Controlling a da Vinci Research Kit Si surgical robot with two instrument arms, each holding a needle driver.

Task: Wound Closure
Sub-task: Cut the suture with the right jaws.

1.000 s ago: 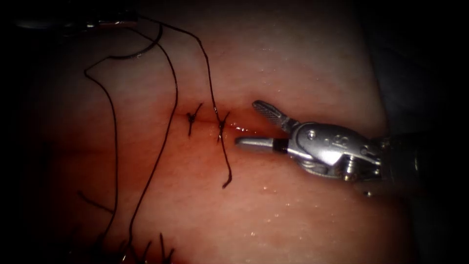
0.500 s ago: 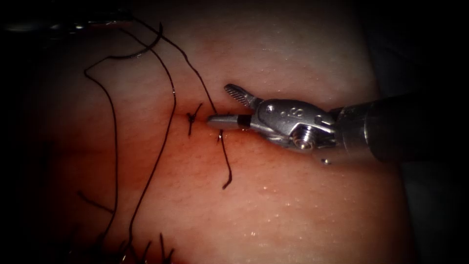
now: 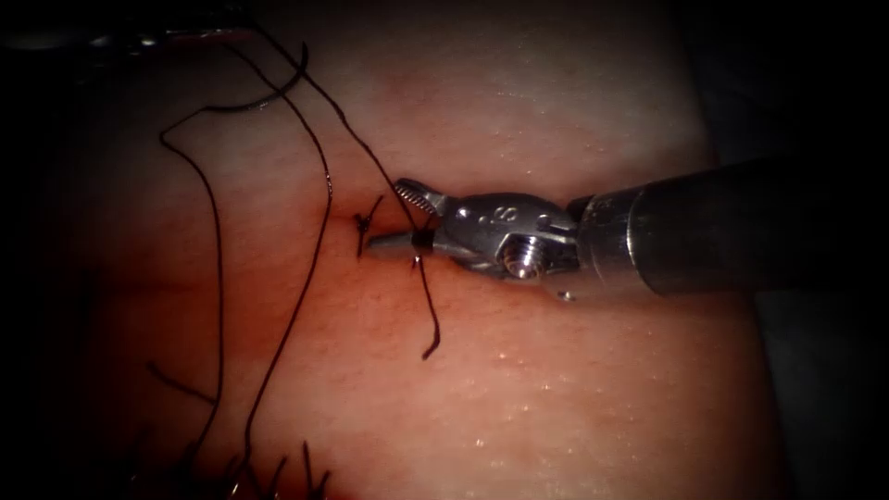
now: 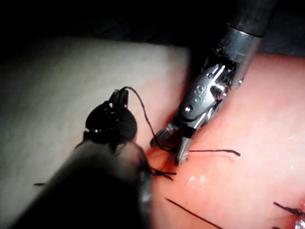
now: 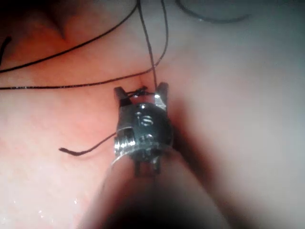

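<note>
- Right claw (image 3: 400, 219): jaws parted, straddling the thread (image 3: 394, 190) at the right-hand knot (image 3: 419, 255) on the cut (image 3: 389, 231); not clamped, holding nothing.
- Left claw (image 4: 119, 98): clenched on that thread's far end, at the tissue's (image 3: 556, 389) upper left edge.
- Second knot (image 3: 363, 222) just left of the right claw's lower tip.
- Short thread tail (image 3: 431, 324) runs down from the right-hand knot.
- Needle: can't tell where.

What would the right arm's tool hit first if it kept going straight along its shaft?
Probably the dark thread running between its open jaws, then the knotted stitch just past the right arm's tool. Depth is unclear.
</note>
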